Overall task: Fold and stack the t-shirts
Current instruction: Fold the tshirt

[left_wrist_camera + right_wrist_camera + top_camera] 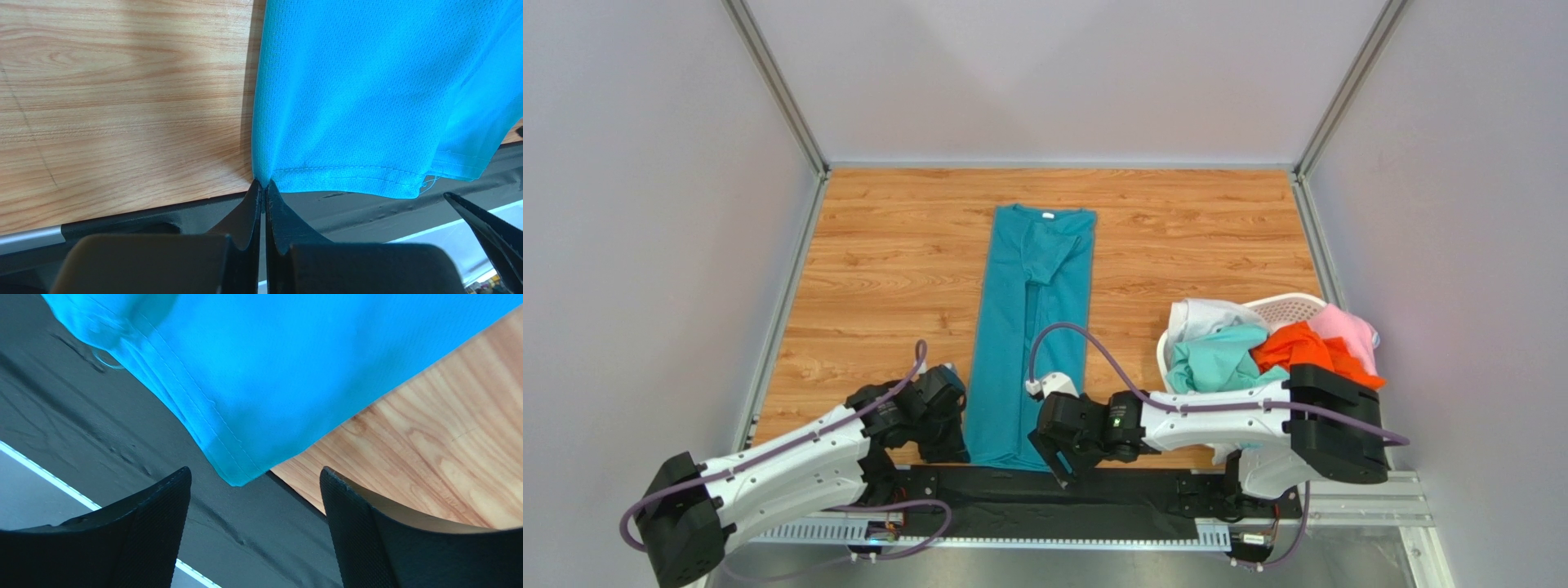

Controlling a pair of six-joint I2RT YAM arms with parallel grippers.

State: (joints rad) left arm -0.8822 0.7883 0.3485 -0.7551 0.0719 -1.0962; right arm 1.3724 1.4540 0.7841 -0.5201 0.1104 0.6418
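Left gripper [264, 195] jaws together, pinching the teal t-shirt [380, 92] at its hem corner; right gripper [253, 478] jaws wide apart near the other stitched, fine-mesh corner.

Teal t-shirt [368, 92]: fine pin-hole knit cloth, matt, hem double-stitched; table [123, 92]: wood-grain surface, smooth, faint sheen; black strip [92, 416] at its near edge: matt, lightly creased, fabric or soft sheet, cannot tell which; my left claw [264, 202]: smooth matt black plastic; my right claw [255, 474]: black, inner faces finely grained, rough-looking; basket [1290, 301]: white perforated plastic, slight gloss; mint green shirt [1216, 361], orange shirt [1296, 347], pink shirt [1347, 328], white shirt [1204, 316]: soft matt cloth, crumpled; rail [30, 237] beside the strip: bare grey metal, dull shine; my arm shells [793, 466]: white plastic, satin.
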